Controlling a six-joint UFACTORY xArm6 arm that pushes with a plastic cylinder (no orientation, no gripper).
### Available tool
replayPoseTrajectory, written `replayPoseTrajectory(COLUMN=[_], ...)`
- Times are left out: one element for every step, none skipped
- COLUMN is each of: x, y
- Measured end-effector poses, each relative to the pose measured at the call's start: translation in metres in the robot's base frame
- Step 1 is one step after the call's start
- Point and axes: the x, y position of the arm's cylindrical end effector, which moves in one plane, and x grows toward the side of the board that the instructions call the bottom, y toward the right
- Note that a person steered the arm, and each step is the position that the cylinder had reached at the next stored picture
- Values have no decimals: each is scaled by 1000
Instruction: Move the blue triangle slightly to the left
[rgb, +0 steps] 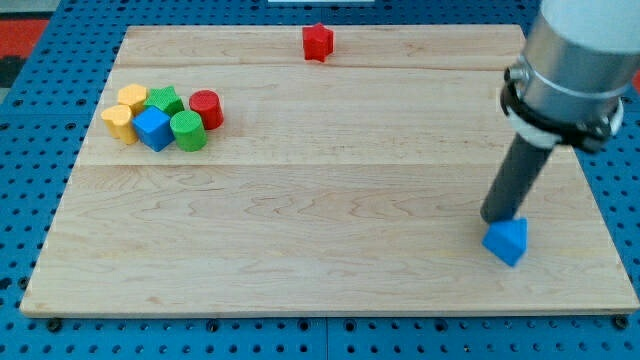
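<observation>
Camera view: wooden surface (330, 250), blue triangle (507, 241) sits near the view's bottom right corner. My tip (494, 220) is touching or just about touching the triangle at its upper left edge, rod leaning up toward the view's right. No jaws on this rig, just a bare rod, so nothing is open or shut and nothing is held.

Step in hand, as I judge it: contact/positioning stage; the push to the left does not look made yet. Problem: tip is on the triangle's left side, so pushing from here would drive it right or down, the wrong way. Next move likely calls for taking the tip round the block to its right side, without nudging it, then a short push toward the view's left. Only "slightly", so stop early.

Other things: cluster near the view's upper left, well apart from the triangle: two yellow blocks (125, 112), green star (164, 100), red cylinder (206, 108), blue cube (153, 129), green cylinder (188, 131), all touching or nearly so. Red block (318, 42) alone at the view's top, shape unclear.

Nothing stands in the leftward path. Risk: the surface's right edge is near, little room for going round.
</observation>
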Motion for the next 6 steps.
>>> replayPoseTrajectory(x=[2,32,80,53,39,39], y=[2,80,100,60,9,15])
